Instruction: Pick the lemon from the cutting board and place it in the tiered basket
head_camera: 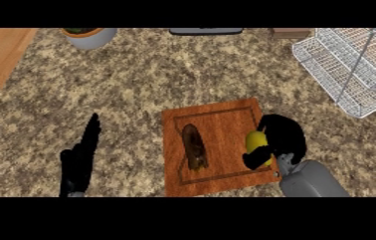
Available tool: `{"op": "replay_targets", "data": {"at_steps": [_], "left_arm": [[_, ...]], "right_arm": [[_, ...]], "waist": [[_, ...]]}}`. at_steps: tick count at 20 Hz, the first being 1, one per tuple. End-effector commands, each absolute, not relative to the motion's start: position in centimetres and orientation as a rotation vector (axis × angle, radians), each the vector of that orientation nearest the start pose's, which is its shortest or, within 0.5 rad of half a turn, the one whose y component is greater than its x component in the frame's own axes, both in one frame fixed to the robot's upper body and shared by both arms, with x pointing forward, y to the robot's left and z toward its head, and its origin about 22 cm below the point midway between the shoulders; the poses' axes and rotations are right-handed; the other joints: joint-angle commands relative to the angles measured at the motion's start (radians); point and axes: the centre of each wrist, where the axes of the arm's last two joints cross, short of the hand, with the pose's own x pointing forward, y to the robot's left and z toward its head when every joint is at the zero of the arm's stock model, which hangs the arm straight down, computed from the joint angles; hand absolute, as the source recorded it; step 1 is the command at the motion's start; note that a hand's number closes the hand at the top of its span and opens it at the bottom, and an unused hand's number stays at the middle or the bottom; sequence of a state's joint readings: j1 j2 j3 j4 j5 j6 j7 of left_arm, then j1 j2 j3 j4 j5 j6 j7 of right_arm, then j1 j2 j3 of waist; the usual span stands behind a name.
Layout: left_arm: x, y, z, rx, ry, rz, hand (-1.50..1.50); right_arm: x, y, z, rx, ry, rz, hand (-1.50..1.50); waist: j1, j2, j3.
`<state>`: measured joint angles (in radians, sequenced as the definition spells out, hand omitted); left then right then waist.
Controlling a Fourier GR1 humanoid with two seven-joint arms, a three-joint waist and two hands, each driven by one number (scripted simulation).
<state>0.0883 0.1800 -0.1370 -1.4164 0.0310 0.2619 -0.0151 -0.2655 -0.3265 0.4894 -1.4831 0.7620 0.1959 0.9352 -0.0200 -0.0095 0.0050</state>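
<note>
A yellow lemon (255,141) lies near the right edge of the wooden cutting board (213,118). My right hand (283,137) is curled round the lemon from the right, and its thumb and fingers hide most of the fruit. The white wire tiered basket (339,67) stands at the far right of the counter, well above and right of the board. My left hand (82,157) rests open at the lower left, fingers pointing up, away from the board.
A dark brown oblong food item (195,147) lies on the board left of the lemon. A grey pot (90,36) stands at the back left. A dark flat object (206,31) and a small brown box (291,33) sit at the back edge.
</note>
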Motion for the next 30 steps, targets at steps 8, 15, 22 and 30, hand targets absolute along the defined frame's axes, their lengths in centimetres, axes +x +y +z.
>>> {"op": "replay_targets", "data": {"at_steps": [8, 15, 22, 30], "left_arm": [[18.9, 26.3, -6.3, 0.304, -1.279, 0.024, 0.0], [20.7, 24.8, -5.2, 0.291, -1.29, 0.014, 0.0], [21.0, 25.2, -5.0, 0.277, -1.293, -0.009, 0.0], [22.3, 24.2, -5.5, 0.269, -1.316, -0.007, 0.0]], "right_arm": [[26.3, -34.9, 8.9, -1.175, -0.657, 0.182, 1.5], [24.1, -34.6, 20.1, -1.306, -0.945, -0.118, 1.5], [18.7, -32.6, 27.3, -1.555, -0.962, -0.014, 1.5], [21.5, -36.6, 33.1, -1.552, -0.94, -0.101, 1.5]], "waist": [[-0.038, -0.002, -0.005], [-0.028, -0.003, -0.007], [0.002, 0.004, -0.007], [0.026, 0.011, -0.007]]}}
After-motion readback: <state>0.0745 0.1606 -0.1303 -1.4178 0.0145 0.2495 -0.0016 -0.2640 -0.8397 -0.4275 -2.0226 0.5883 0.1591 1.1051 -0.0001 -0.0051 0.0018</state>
